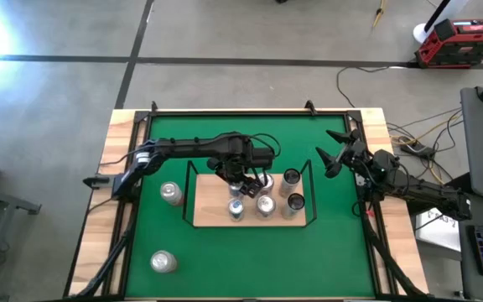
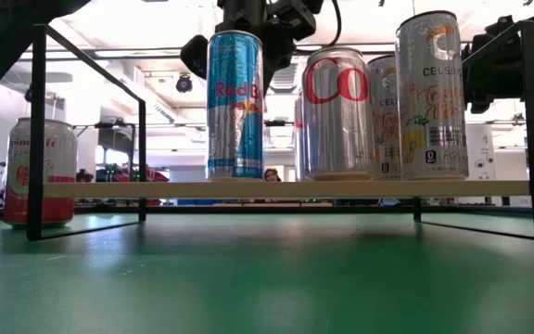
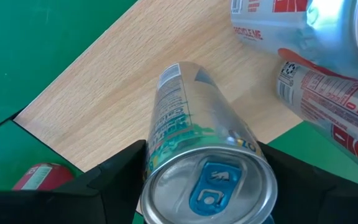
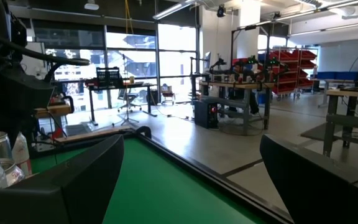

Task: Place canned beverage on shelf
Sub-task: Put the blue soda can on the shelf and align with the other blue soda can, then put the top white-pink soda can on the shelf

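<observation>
A slim blue and silver Red Bull can [image 2: 235, 102] stands upright with its base on the light-wood shelf [image 1: 212, 214], at the left end of the row of cans. My left gripper [image 1: 238, 191] is above it, shut on its top end; the can also shows in the left wrist view [image 3: 197, 130]. My right gripper [image 1: 332, 159] is open and empty above the table's far right part, beyond the shelf; its fingers frame the right wrist view [image 4: 191, 186]. My left gripper pinches the Red Bull can between its two fingers [image 3: 120, 174], on opposite sides of the can's wall just below the top rim [image 3: 157, 155]. The fingers come from above, pointing down. The can stands upright with its base [image 2: 235, 174] on the shelf board.
Two silver and red Coke cans [image 2: 336, 111] and two Celsius cans [image 2: 431, 93] stand on the shelf to the right of the two Red Bull cans. The black wire rail [image 2: 37, 130] edges the shelf. Two more cans [image 1: 171, 193] [image 1: 163, 262] stand on the green table to the left.
</observation>
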